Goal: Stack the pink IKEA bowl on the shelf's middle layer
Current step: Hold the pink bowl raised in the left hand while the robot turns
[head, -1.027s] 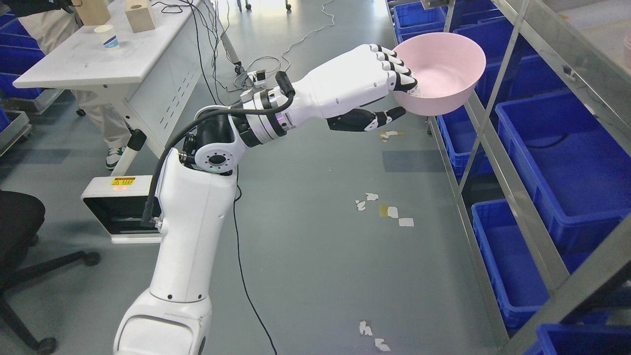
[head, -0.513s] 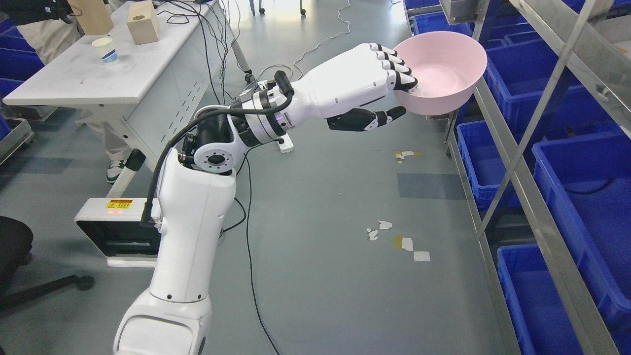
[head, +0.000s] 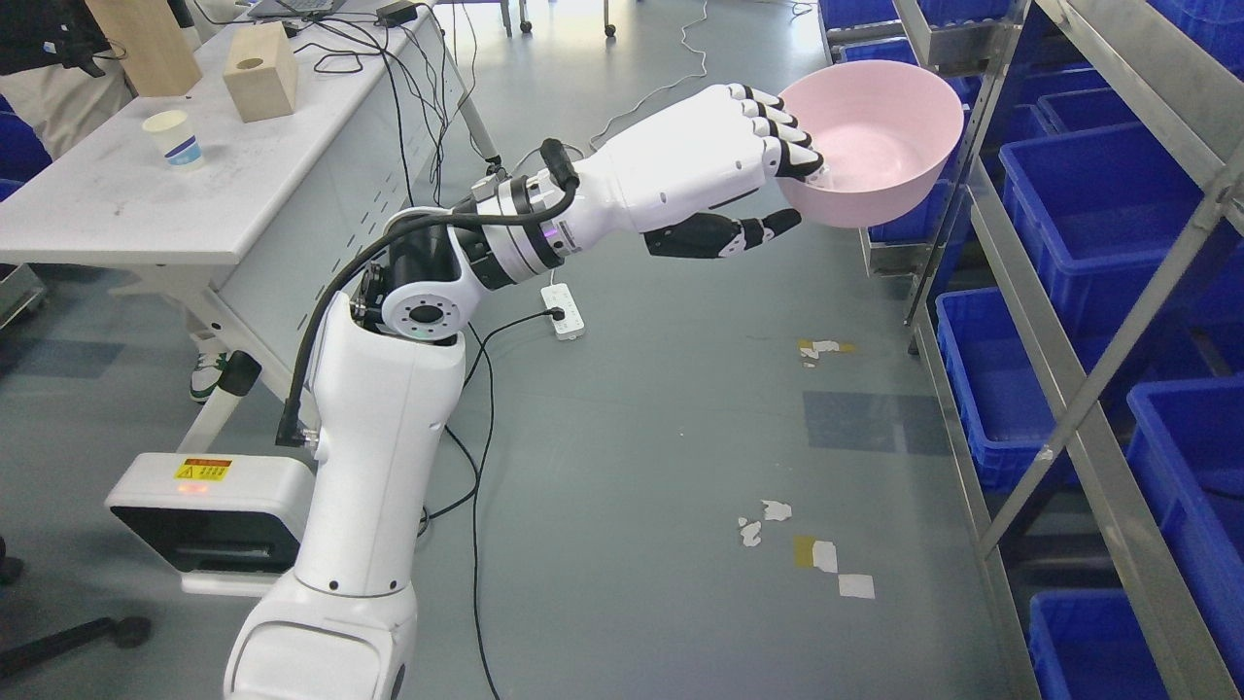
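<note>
My left hand [head: 789, 185] is shut on the near rim of a pink bowl [head: 875, 146], fingers [head: 777, 126] hooked inside and thumb [head: 724, 235] below. The arm reaches up and right from the lower left. The bowl is held upright in the air, just left of the metal shelf frame [head: 1045, 321] on the right. The right arm is out of view.
The shelf holds several blue bins [head: 1098, 194] on its layers. A white table [head: 165, 194] at upper left carries a paper cup [head: 173, 138] and wooden blocks [head: 258, 86]. A power strip [head: 564, 311] and cables lie on the grey floor. A person's legs [head: 209, 369] stand behind the table.
The whole view has shifted: the floor and shelf slid down and right in the picture, the table down and left, so the camera moved. The hand and bowl keep the same place in the picture.
</note>
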Tool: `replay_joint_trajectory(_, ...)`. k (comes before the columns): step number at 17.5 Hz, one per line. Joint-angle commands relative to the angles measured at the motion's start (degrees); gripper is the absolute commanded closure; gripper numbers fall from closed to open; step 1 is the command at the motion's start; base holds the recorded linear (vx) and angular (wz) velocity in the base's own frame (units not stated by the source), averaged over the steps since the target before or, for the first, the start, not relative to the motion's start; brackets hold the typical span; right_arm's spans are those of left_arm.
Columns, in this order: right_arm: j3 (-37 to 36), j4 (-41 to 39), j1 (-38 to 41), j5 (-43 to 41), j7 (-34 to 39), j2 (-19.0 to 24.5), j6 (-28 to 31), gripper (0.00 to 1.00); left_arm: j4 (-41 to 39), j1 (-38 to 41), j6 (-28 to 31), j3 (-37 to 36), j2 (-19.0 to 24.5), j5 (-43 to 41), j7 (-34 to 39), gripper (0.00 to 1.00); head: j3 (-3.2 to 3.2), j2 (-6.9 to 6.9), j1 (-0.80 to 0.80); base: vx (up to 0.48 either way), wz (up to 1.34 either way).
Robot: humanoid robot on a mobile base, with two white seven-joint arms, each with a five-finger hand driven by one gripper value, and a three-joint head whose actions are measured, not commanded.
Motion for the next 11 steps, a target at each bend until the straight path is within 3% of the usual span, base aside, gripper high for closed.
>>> replay_joint_trajectory(1,0.2,-1.0,0.0,0.0,0.0,-1.0,0.0,0.0,0.0,0.0,0.0,0.0,1.0,0.0,0.0,0.94,0.0,0.0,0.0,0.342,0.0)
replay_joint_trajectory(11,0.2,-1.0,0.0,-0.1,0.0,-1.0,0.0,0.0,0.0,0.1,0.0,0.1,1.0,0.0,0.0,0.94,0.0,0.0,0.0,0.35,0.09)
